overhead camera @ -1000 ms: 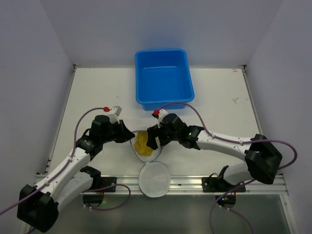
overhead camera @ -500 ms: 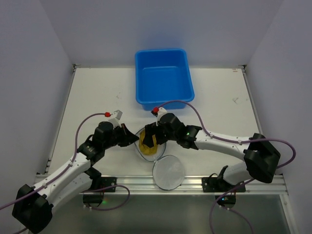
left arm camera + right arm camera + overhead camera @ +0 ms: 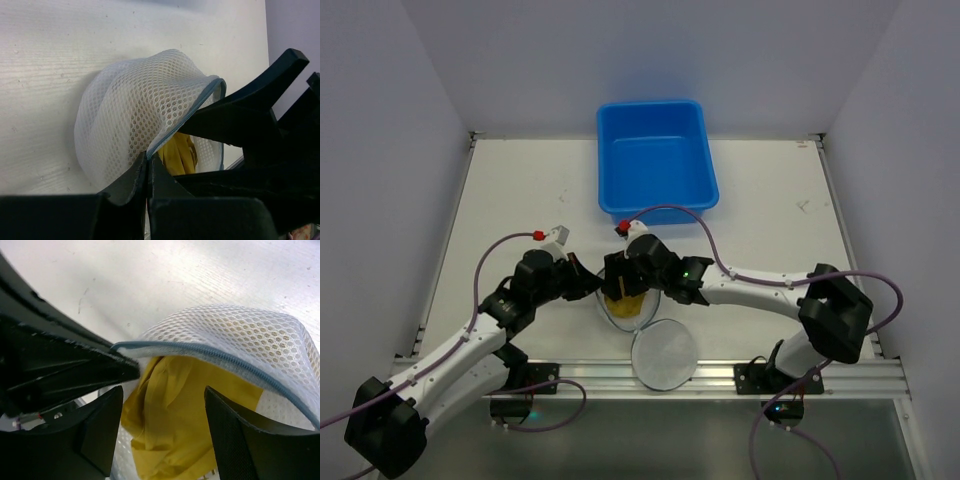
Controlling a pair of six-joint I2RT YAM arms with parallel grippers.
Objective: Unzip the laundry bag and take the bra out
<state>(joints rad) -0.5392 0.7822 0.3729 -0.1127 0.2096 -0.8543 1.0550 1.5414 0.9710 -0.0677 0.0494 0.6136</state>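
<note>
Counted one laundry bag, white mesh, lying on the table just on the near side of the one blue tub, apart from it. Found the mouth unzipped and gaping, with the blue-grey zip rim lifted clear of the table. Logged one round end panel, flat on the table, farther from the tub than the bag body and touching the bag's near edge.

Counted one bra, mustard yellow, crumpled inside the bag, so likewise on the tub's near side. Seen through the open mouth in both wrist views. None of it outside the mesh.

Counted two grippers, both at the bag, both on the tub's near side.

Left gripper: jaws pressed together on the zip rim, pinching the mesh edge and holding that side of the mouth up.

Right gripper: jaws spread, fingers reaching into the mouth, one on either side of the yellow fabric. No squeeze on the fabric visible. Contact between pads and bra impossible to judge.

Tub seen from above: one, rectangular, open side up.
</note>
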